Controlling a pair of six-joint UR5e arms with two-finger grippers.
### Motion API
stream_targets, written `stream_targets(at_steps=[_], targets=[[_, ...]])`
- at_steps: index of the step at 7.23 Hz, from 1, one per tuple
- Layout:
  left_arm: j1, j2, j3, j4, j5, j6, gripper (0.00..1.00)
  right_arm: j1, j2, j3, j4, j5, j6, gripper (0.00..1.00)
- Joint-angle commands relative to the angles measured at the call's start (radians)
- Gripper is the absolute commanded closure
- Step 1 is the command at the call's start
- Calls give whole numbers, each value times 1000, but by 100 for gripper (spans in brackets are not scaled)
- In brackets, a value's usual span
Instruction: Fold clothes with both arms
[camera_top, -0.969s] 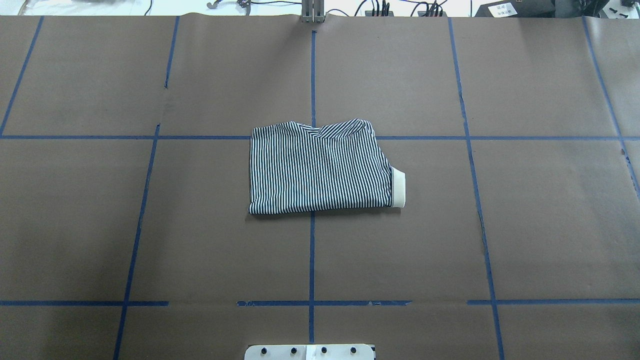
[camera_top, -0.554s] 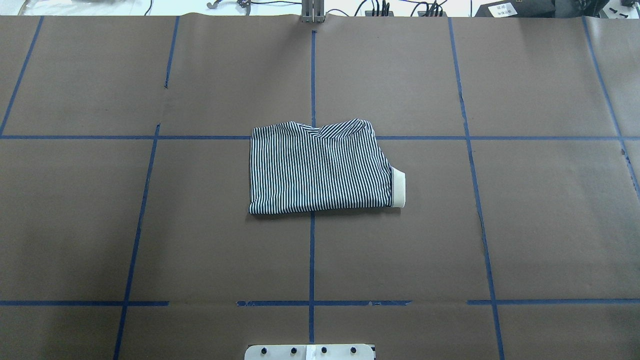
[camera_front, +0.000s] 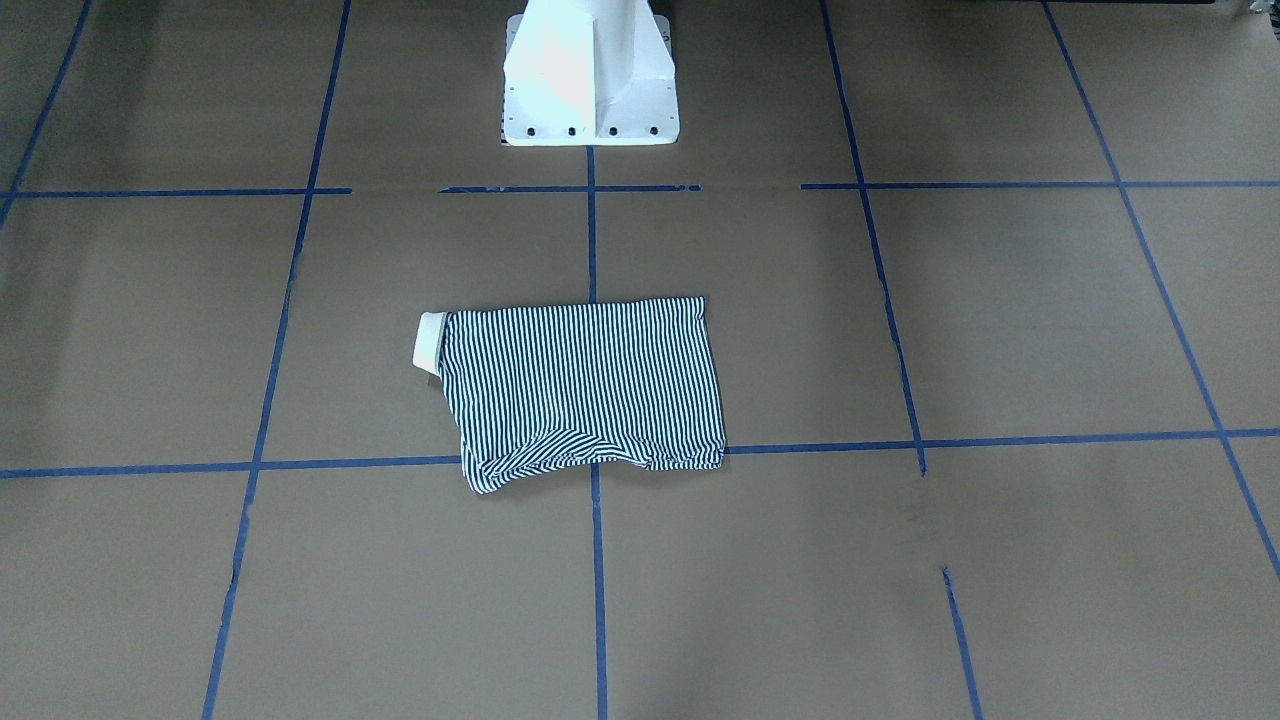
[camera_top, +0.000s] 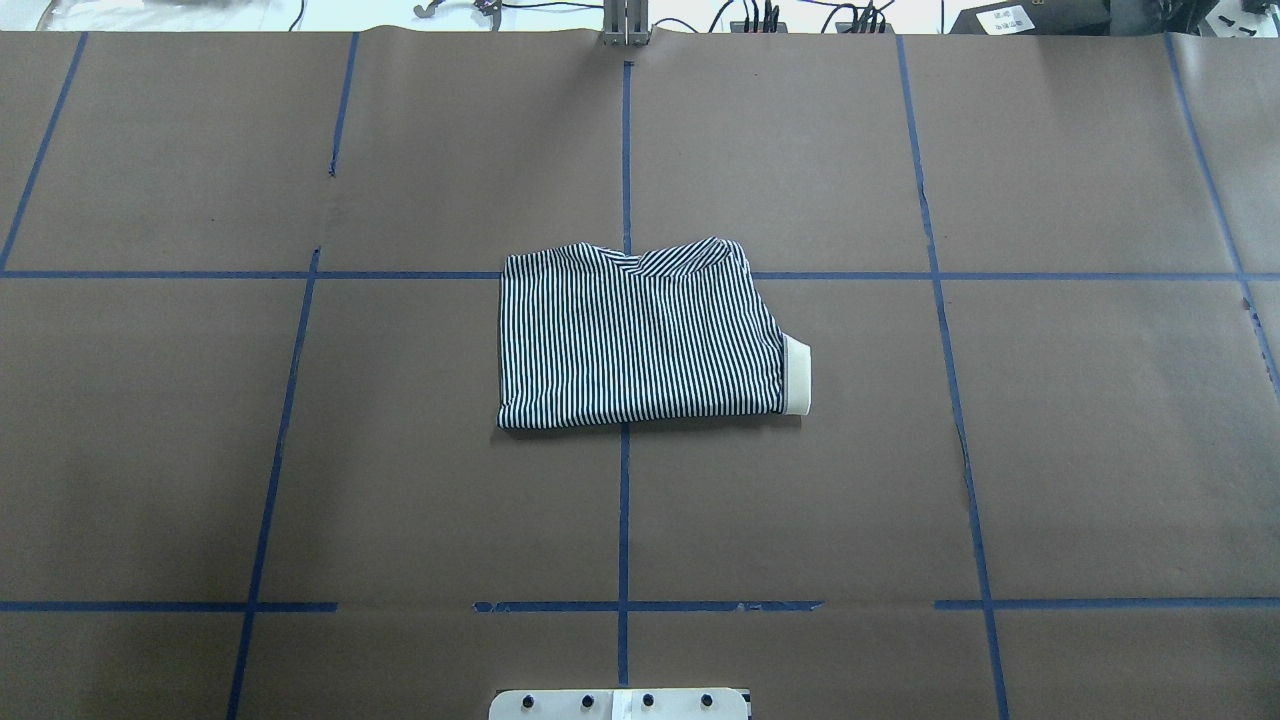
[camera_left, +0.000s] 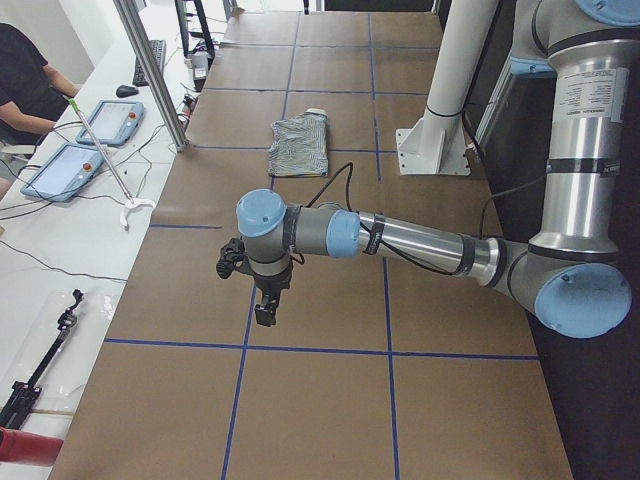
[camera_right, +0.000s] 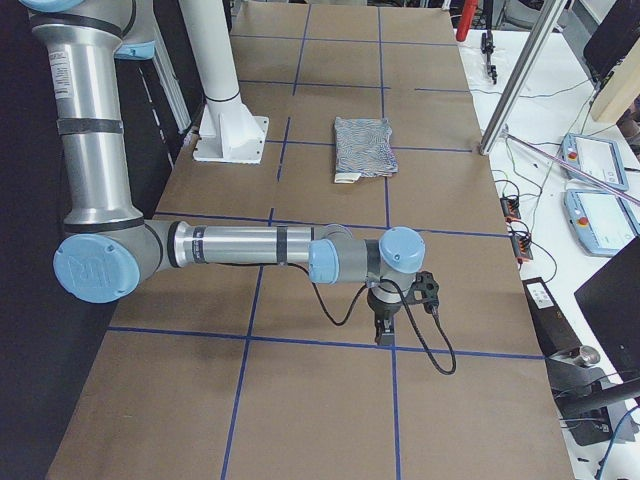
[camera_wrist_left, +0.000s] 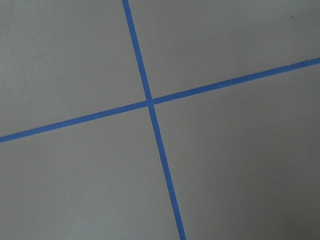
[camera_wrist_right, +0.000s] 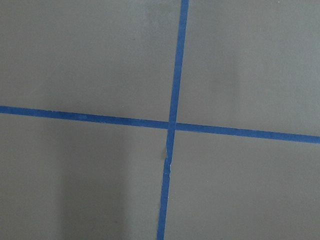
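Observation:
The striped polo shirt (camera_top: 640, 340) lies folded into a compact rectangle at the table's centre, with a cream band (camera_top: 797, 376) sticking out at its right side. It also shows in the front view (camera_front: 585, 385) and both side views (camera_left: 300, 145) (camera_right: 362, 145). My left gripper (camera_left: 262, 310) hangs pointing down over bare brown paper far to the shirt's left. My right gripper (camera_right: 383, 335) hangs likewise far to its right. Neither touches the shirt, and I cannot tell if they are open or shut. Both wrist views show only paper and blue tape lines.
The white pedestal base (camera_front: 590, 70) stands at the robot's edge of the table. A metal post (camera_left: 150, 70) and a side bench with tablets (camera_left: 95, 120) and a seated person (camera_left: 25, 80) lie beyond the far edge. Blue tape grids the brown paper (camera_top: 300, 450).

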Motion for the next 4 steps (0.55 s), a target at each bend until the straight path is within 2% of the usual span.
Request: stream_targets(at_steps=[1,3,4], targets=[[2,24,10,-20,-8,3,0,0,-8,-13,-1,13,4,0],[2,36,20,-61,-89,-68,0,0,-9,-12,1,61,4,0],[2,44,8,-72,-92,-143,0,0,-10,-12,1,61,2,0]])
